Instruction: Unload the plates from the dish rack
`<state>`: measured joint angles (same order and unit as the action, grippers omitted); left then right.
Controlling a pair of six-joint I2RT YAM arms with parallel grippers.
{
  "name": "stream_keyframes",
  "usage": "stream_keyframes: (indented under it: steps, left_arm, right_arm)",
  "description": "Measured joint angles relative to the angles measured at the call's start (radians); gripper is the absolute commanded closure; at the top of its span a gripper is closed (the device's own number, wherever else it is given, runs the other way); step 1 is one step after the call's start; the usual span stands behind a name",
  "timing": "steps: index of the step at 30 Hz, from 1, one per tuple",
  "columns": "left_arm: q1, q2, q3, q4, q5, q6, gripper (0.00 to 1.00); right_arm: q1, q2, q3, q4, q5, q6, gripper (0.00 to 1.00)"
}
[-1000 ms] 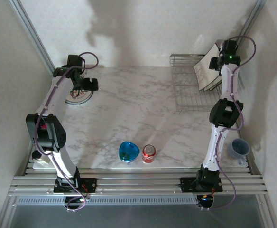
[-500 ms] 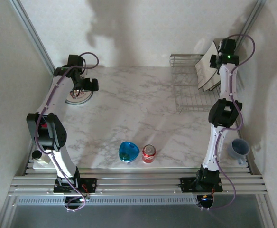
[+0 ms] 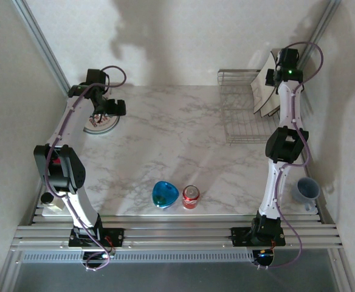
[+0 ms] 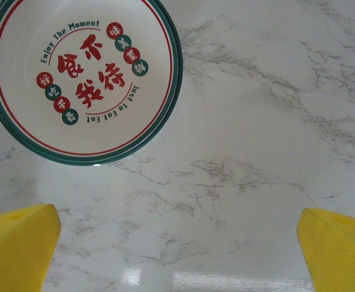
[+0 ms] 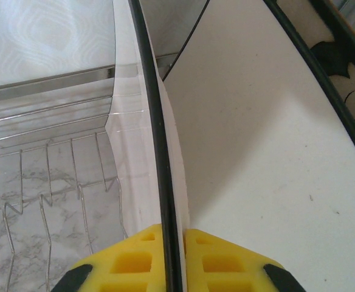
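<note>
- One white marble table [image 3: 177, 140], pale walls around it, lies beneath both pincers.
- Rack [image 3: 241, 115]: under the right pincer [image 5: 172, 246].
- Square plate [image 5: 226, 182]: on edge, its dark rim pinched by the right pincer.
- Round plate [image 4: 83, 76]: flat on the table, ahead-left of the left pincer [image 4: 177, 249], which is spread wide.

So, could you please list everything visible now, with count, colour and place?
table: one, white marble, under everything
dish rack: one, silver wire, far right corner
square plates: at least two, cream with black edge, leaning in the dish rack
round plates: apparently two, stacked, white with red writing and green rim, far left
bowl: one, blue, near middle
can: one, red, right of the bowl
cup: one, pale blue, near right corner
left tool: one, yellow, open, over table beside round plates
right tool: one, yellow, shut on one square plate's edge
</note>
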<state>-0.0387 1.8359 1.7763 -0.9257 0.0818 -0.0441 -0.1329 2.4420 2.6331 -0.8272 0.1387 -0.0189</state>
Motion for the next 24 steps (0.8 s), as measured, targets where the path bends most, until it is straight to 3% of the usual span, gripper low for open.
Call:
stream_keyframes:
  steps: [10,24]
  left_arm:
    - [-0.004,0.001,0.000,0.001,0.001,0.000,0.00]
    - [-0.027,0.000,-0.039,0.015,0.004,0.000,0.00]
  right_arm:
    - [0.023,-0.034,-0.035,-0.001,0.054,-0.013,1.00]
    - [0.053,-0.272,-0.309,0.063,0.168,-0.066,1.00]
